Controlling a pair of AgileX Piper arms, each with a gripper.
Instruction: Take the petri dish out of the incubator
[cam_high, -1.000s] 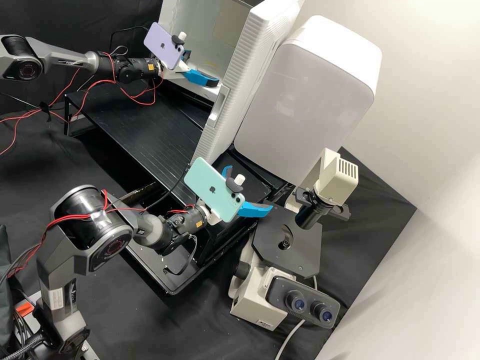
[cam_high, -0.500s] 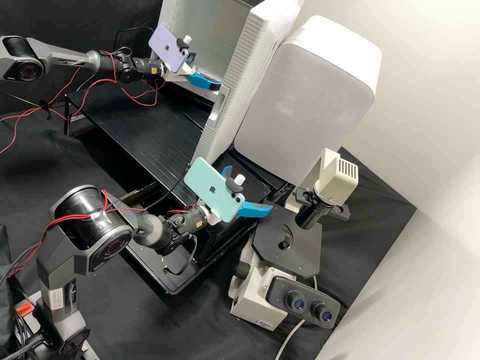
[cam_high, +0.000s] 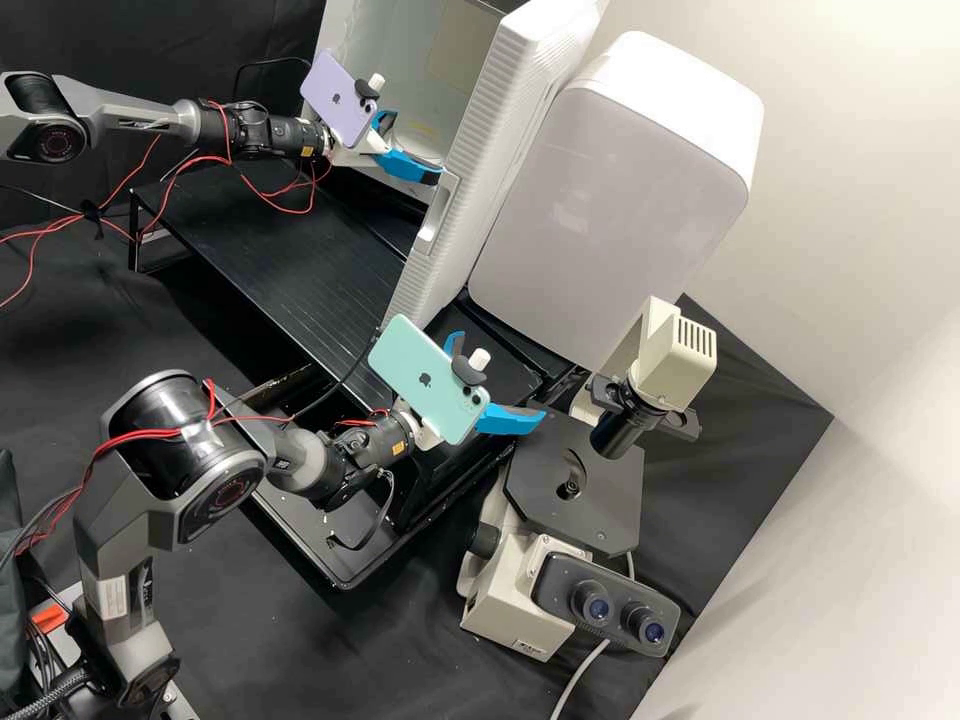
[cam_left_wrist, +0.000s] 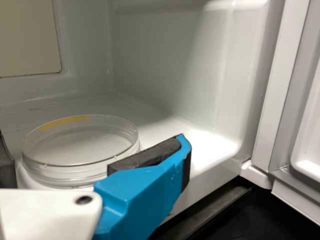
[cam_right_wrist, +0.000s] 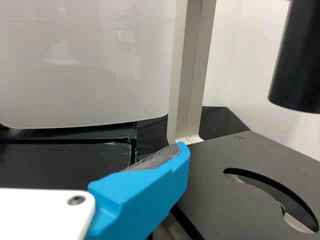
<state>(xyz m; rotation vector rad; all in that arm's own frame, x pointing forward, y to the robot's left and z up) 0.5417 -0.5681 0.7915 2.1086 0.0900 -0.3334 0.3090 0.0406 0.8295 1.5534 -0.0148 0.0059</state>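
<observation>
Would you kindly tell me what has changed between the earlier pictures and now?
The left hand edged further into the open incubator, where the petri dish sits close beside it, not yet lifted. The right hand by the microscope stayed put.

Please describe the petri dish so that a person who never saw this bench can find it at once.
Find the white incubator, door open, at the bench's back. On its floor lies the petri dish: low, round, clear, with a yellowish streak at its rim, unlike the plain white walls around it.
</observation>
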